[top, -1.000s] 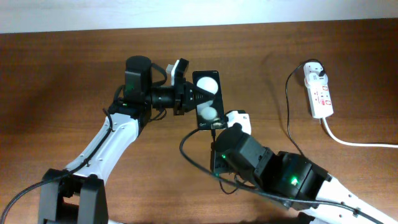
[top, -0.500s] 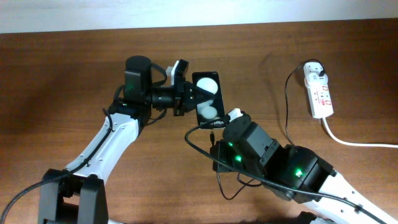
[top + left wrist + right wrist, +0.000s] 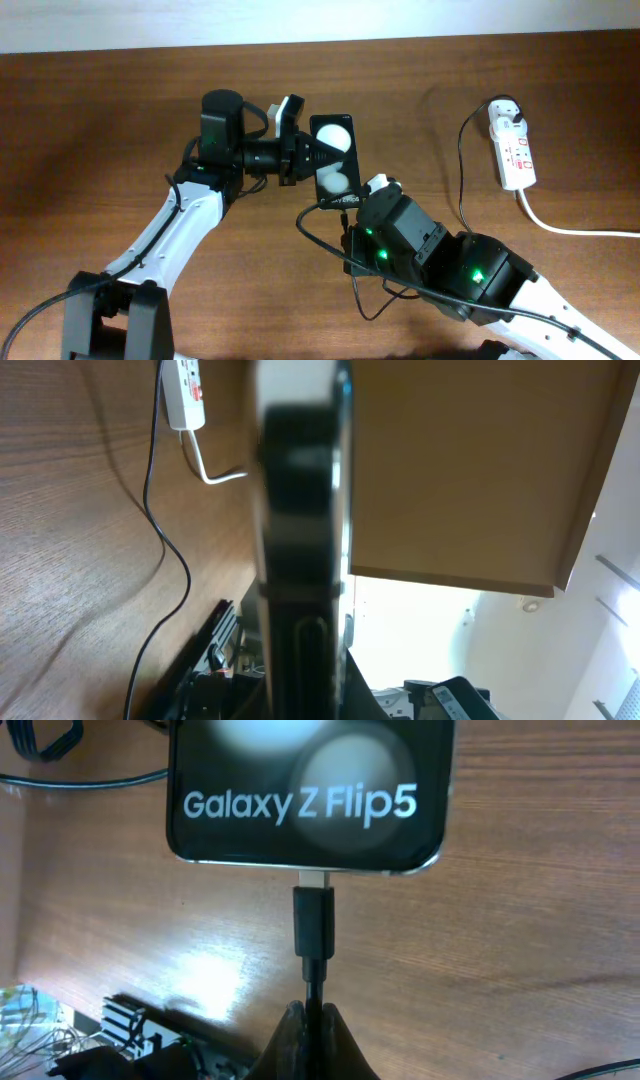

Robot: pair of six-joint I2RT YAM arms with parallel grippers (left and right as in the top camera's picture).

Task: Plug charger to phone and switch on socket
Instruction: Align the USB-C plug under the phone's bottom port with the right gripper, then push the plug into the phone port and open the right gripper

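The phone point(image 3: 337, 138), mid-table and well apart from the socket point(image 3: 513, 150) at the right, is clamped at its side by the left gripper point(image 3: 318, 158), while the right gripper point(image 3: 311, 1020) pinches the charger point(image 3: 313, 920) just behind its plug, whose tip meets the phone's lettered end.

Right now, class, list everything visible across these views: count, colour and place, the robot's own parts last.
phone: one, glossy black, table centre.
charger: one, thin black cable, plug tip at the phone's port.
socket: one, white strip with red marks, far right.
adapter: one, white, in the socket's far end.
cord: one, thick white, from the socket to the right edge.
table: one, brown wood.
left gripper: one, black, shut on the phone.
right gripper: one, black, pinching the charger behind its plug.
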